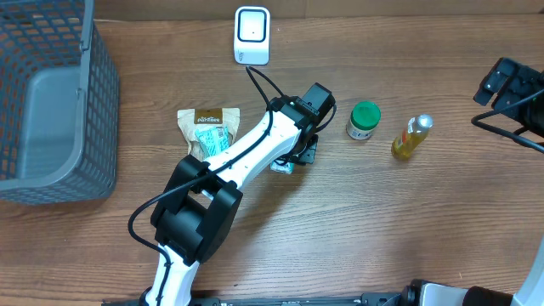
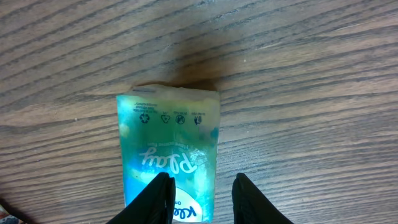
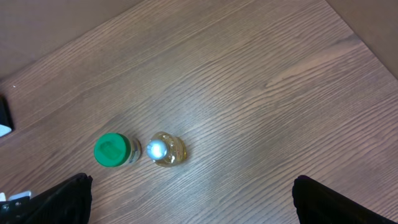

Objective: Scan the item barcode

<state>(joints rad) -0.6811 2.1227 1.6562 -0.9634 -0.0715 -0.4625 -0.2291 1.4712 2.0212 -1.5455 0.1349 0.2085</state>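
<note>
Teal and blue pouch (image 2: 168, 143) with white lettering; brown wood-grain desk (image 2: 311, 93); green-lidded jar (image 1: 365, 117); yellow bottle (image 1: 408, 140); grey mesh basket (image 1: 95, 102); white scanner (image 1: 252, 34).

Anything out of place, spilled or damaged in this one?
Nothing stands out. The teal packet lies flat under the left gripper, the green-lidded jar and yellow bottle stand upright, and nothing is spilled.

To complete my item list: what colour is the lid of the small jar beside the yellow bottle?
Green; the lid shows best in the right wrist view.
</note>
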